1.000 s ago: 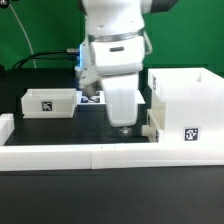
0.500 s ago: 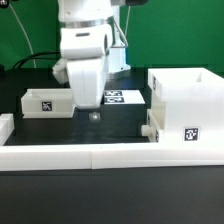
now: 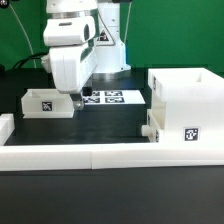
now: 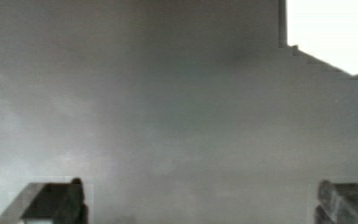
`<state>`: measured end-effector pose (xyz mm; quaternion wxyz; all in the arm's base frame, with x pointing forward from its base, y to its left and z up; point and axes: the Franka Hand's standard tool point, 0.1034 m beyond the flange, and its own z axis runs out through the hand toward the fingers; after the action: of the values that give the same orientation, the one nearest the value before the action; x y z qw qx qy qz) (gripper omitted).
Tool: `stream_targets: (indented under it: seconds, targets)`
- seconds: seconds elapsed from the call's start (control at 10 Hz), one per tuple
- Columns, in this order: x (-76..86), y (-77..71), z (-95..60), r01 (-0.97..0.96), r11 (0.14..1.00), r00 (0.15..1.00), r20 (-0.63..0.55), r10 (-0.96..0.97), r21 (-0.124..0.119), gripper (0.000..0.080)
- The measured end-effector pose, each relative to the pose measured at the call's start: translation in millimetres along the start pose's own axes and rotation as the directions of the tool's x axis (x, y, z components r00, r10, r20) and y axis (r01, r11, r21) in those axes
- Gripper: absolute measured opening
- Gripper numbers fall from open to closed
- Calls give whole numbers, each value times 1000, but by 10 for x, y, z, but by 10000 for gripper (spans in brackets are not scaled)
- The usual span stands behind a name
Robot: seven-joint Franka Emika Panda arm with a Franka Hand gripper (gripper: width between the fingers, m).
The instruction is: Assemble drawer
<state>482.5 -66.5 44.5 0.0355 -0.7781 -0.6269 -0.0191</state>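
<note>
The tall white box casing (image 3: 188, 100) with a square tag stands at the exterior view's right. A small white part (image 3: 149, 128) juts from its lower left side. One small shallow tray (image 3: 45, 102) with a tag lies at the left. My gripper (image 3: 76, 101) hangs low just right of that tray, its fingers mostly hidden by the hand. In the wrist view the gripper (image 4: 201, 205) is open, with both fingertips (image 4: 55, 200) wide apart and nothing between them. A white corner (image 4: 332, 30) shows ahead, blurred. A second tray is not clearly in view.
The marker board (image 3: 108, 97) lies flat behind the gripper. A long low white border rail (image 3: 100, 155) runs along the front, with a short piece (image 3: 5, 125) at the left. A green wall stands behind.
The arm has swept from beside the casing to the exterior view's left, ending next to the small tray. The casing and tray have not moved.
</note>
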Motion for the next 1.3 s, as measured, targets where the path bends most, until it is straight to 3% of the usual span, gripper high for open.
stream_targets:
  seconds: [0.3, 0.5, 0.7, 0.9, 1.0, 1.3]
  targets:
    - [1, -3, 3, -109, 994, 994, -1, 109, 1, 649]
    - [-128, -16, -19, -277, 961, 961, -11, 277, -1, 649]
    - [-298, -156, -96, -450, 892, 893, -21, 450, -35, 649]
    - [-364, -309, -188, -614, 787, 789, -34, 613, -55, 649]
    - [-391, -378, -206, -669, 741, 743, -39, 668, -58, 649]
    - [-373, -385, -194, -782, 621, 623, -48, 781, -47, 649]
